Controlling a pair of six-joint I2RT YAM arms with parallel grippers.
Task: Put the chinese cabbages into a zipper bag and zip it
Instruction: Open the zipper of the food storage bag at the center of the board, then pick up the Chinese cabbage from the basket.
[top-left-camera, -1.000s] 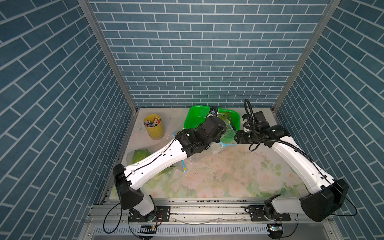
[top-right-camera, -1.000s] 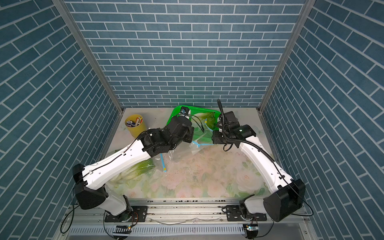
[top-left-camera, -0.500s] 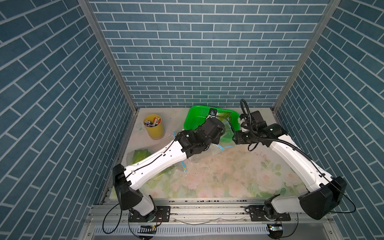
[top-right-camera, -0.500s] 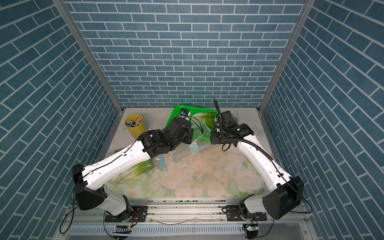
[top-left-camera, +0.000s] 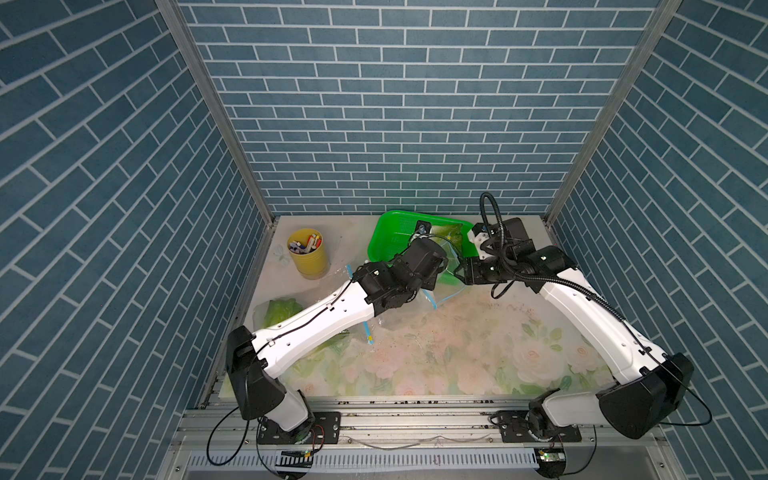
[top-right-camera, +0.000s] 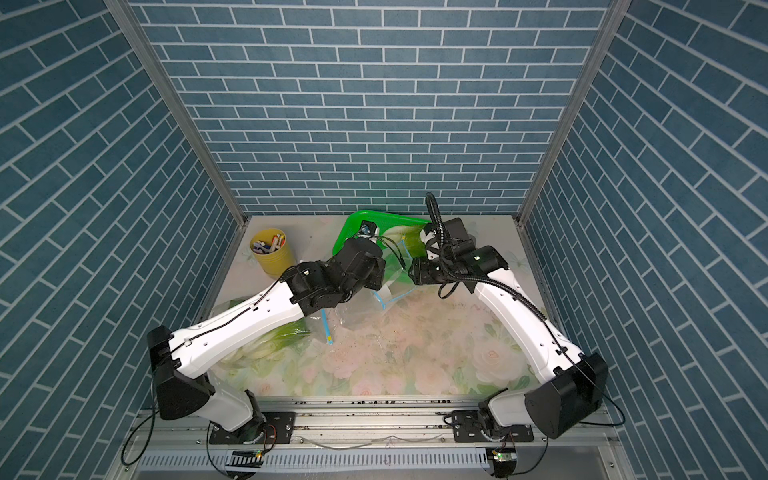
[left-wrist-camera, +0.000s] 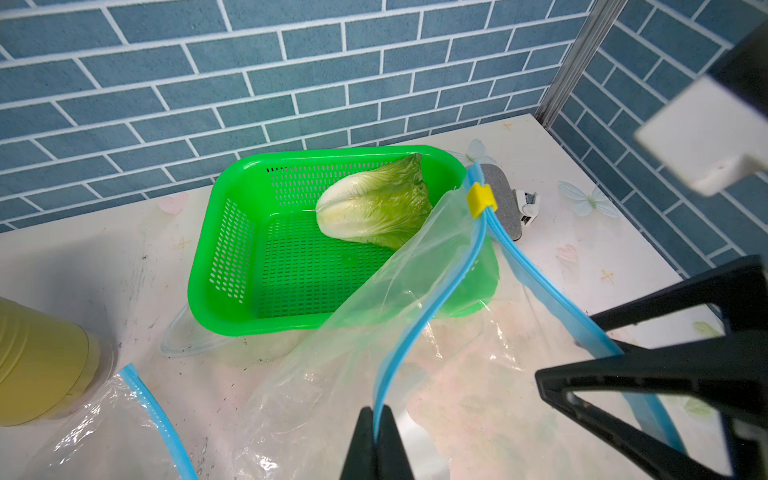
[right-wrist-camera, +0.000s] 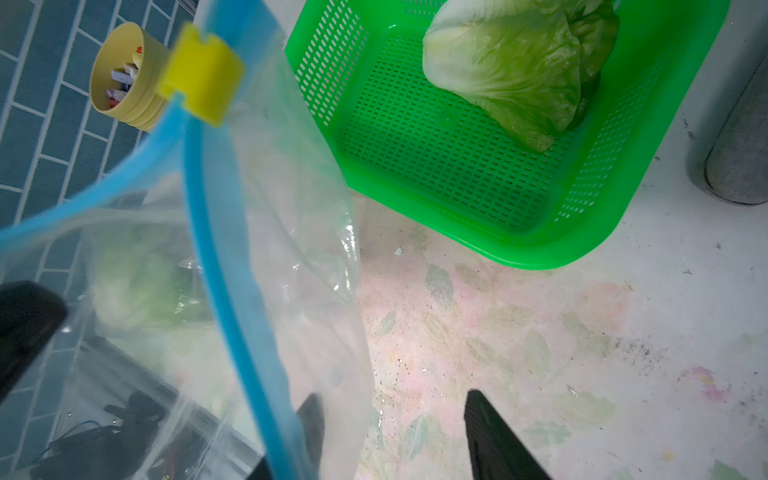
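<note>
Right jaws have been nudged in toward the clear blue-rimmed plastic zipper bag (left-wrist-camera: 353, 324): open at its free lip, nothing gripped. Left jaws are clenched on the other lip. Pale-green chinese cabbage (left-wrist-camera: 370, 208) is left in green mesh basket (left-wrist-camera: 199, 266); loading judged pending.

A green basket (top-left-camera: 384, 235) sits at the back of the floral cloth (top-left-camera: 457, 357) before me. Well apart on my left stands a yellow cup (top-left-camera: 308, 262) of markers (top-left-camera: 305, 243) (caps of mixed colours). A grey object (left-wrist-camera: 500, 199) lies near the basket, and blue brick walls (top-left-camera: 395, 104) stand all round.
</note>
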